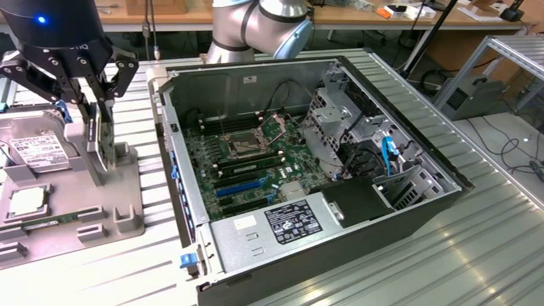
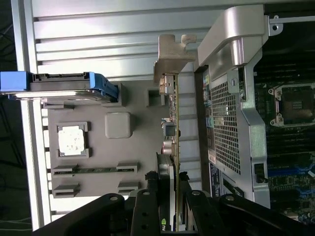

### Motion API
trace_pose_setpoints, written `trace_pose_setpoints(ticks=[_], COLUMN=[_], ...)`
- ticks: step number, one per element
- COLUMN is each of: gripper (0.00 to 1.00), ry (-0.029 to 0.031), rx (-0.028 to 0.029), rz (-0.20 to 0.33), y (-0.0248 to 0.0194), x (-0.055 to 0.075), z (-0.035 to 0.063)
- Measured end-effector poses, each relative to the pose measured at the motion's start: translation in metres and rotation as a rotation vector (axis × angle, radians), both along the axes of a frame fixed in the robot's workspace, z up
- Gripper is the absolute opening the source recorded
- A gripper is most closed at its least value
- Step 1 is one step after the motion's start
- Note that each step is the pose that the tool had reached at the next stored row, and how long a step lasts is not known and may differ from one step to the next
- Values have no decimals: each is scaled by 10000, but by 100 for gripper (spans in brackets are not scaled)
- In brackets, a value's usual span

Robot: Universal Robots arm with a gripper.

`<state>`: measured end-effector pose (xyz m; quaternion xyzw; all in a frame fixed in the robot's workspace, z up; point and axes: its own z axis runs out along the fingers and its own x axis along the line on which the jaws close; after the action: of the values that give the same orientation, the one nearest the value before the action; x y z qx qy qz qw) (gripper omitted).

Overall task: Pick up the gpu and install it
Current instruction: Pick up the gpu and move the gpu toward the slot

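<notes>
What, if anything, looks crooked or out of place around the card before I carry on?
Nothing stands out. The gpu stands upright and straight on its edge in the grey tray, with the gripper closed on it. The processor chip lies flat and square in its pocket on the same tray.

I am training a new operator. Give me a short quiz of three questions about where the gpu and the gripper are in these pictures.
1. How does the gpu stand at the gray tray? A flat, face up; B upright on its edge; C flat, face down.
2. In the exterior view, on which side of the computer case is the gripper?
3. True or false: the gpu is already installed in the computer case.
Key: 1 B; 2 the left; 3 false.
</notes>
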<state>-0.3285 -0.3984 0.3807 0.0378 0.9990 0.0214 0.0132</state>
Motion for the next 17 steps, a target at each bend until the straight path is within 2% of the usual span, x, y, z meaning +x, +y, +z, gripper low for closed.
trace_pose_setpoints(ticks=[17], gripper=[27], ry=[0], rx=[0], rz=[0], y=[0], x=[0], z=[165])
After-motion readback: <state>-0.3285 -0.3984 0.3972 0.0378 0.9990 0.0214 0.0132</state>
